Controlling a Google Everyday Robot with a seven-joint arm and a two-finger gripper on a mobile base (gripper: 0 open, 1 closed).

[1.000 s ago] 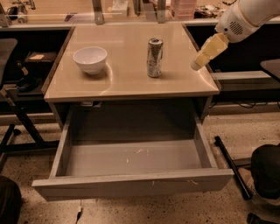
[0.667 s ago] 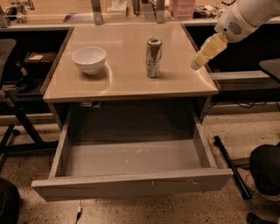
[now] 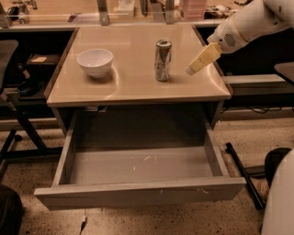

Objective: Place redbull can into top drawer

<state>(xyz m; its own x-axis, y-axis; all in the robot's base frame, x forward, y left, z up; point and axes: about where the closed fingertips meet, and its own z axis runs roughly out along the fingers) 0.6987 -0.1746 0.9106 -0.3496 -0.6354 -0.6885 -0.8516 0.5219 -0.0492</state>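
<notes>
The redbull can (image 3: 162, 60), a slim silver can with darker patches and a pull-tab top, stands upright on the beige-topped table (image 3: 133, 82), right of centre. My gripper (image 3: 192, 69) hangs on the white arm coming in from the upper right. It points down-left over the table's right part and sits a short way right of the can, apart from it and holding nothing. The top drawer (image 3: 142, 165) is pulled wide open below the table's front edge. Its grey floor has whitish scuff marks and nothing lies in it.
A white bowl (image 3: 95, 62) sits on the table's left part. A counter with stands and boxes (image 3: 138, 11) runs along the back. A dark chair frame (image 3: 18, 119) stands at the left, a black chair base (image 3: 257, 170) on the floor at the right.
My gripper has moved left, closer to the can. The can, bowl and drawer have not moved.
</notes>
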